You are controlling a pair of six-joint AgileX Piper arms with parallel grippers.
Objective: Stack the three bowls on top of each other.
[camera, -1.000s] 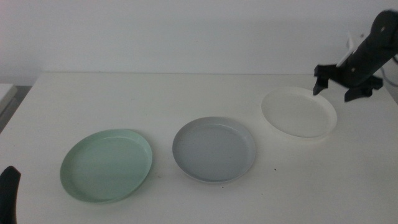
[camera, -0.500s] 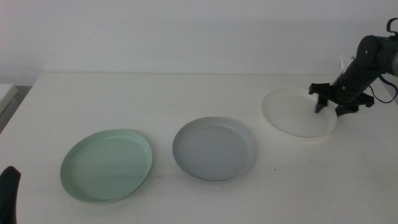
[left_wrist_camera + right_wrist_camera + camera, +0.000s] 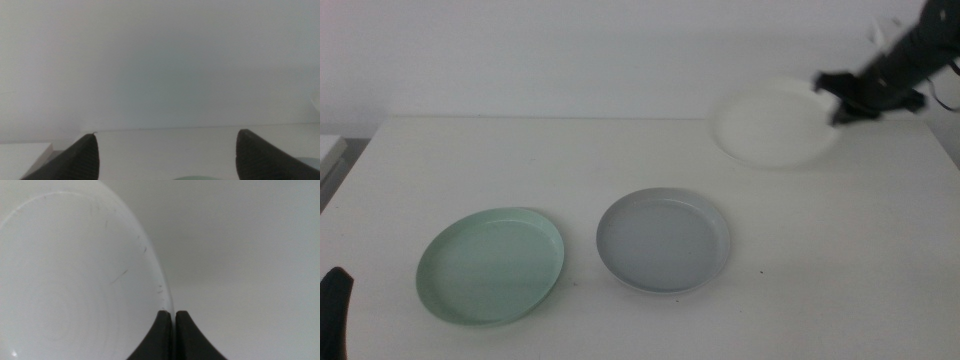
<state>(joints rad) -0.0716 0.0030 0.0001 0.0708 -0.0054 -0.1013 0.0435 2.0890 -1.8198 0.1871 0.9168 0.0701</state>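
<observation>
White bowl (image 3: 772, 126) lifted clear of counter (image 3: 620, 160) at far right, rim pinched in closed right gripper (image 3: 839, 100). Smooth, shallow, round; fine scratches inside. Grey bowl (image 3: 663, 240) and mint green bowl (image 3: 491, 265) on counter. Left gripper (image 3: 167, 150) wide open, empty.

Broad white matte table (image 3: 650, 160), pale wall behind. Shallow round mint green bowl (image 3: 491, 265) rests near front left. Shallow round grey bowl (image 3: 664, 240) sits just beside it, apart, near centre.
</observation>
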